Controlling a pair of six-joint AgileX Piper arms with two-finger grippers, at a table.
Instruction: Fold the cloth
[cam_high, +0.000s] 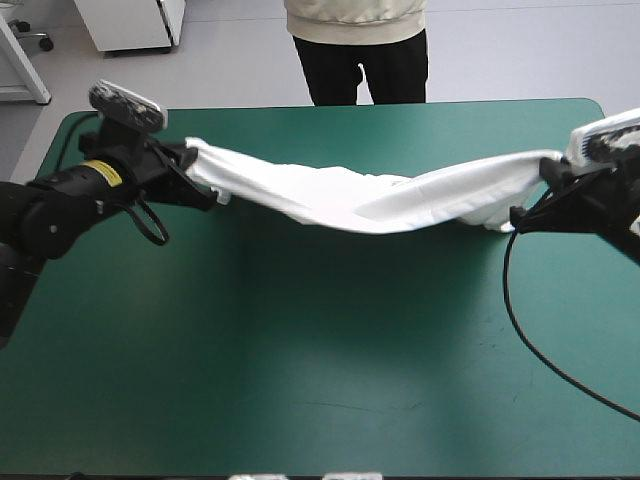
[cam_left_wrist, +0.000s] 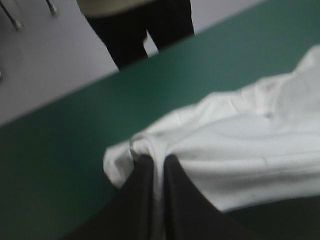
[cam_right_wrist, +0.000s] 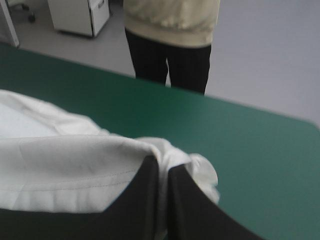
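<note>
The white T-shirt (cam_high: 370, 195) hangs stretched between both arms above the teal-green table, sagging in the middle. My left gripper (cam_high: 192, 172) is shut on the T-shirt at its left end; in the left wrist view the black fingers (cam_left_wrist: 142, 185) pinch a bunched edge of the T-shirt (cam_left_wrist: 240, 150). My right gripper (cam_high: 535, 200) is shut on the T-shirt at its right end. In the right wrist view its fingers (cam_right_wrist: 150, 185) meet with a fold of the T-shirt (cam_right_wrist: 70, 170) between them, and a small tuft sticks out past them.
The teal-green table (cam_high: 320, 350) lies bare beneath and in front of the shirt. Its far edge (cam_high: 400, 103) runs just behind the stretched cloth.
</note>
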